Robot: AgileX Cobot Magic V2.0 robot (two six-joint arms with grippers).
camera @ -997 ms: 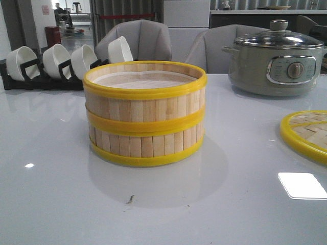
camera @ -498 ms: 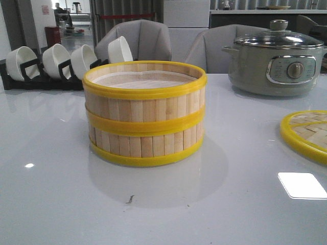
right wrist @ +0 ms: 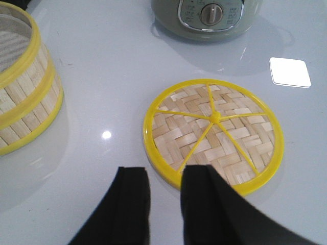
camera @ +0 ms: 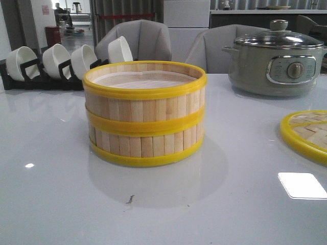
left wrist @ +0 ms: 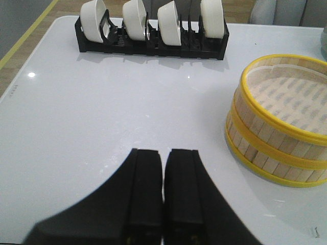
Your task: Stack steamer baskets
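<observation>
On the table (camera: pixel 51 204), stacked steamer baskets (camera: pixel 145 113) well apart from left fingers (left wrist: pixel 145 189) closed empty, right fingers (right wrist: pixel 134 196) parted, empty.

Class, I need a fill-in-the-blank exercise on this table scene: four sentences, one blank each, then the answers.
1. The two steamer baskets stand ____ on the table.
2. The rack holds ____ white bowls.
3. The woven lid lies flat with a ____ rim.
4. The left gripper has its jaws ____, while the right gripper is open.

Answers: stacked; four; yellow; shut
</observation>
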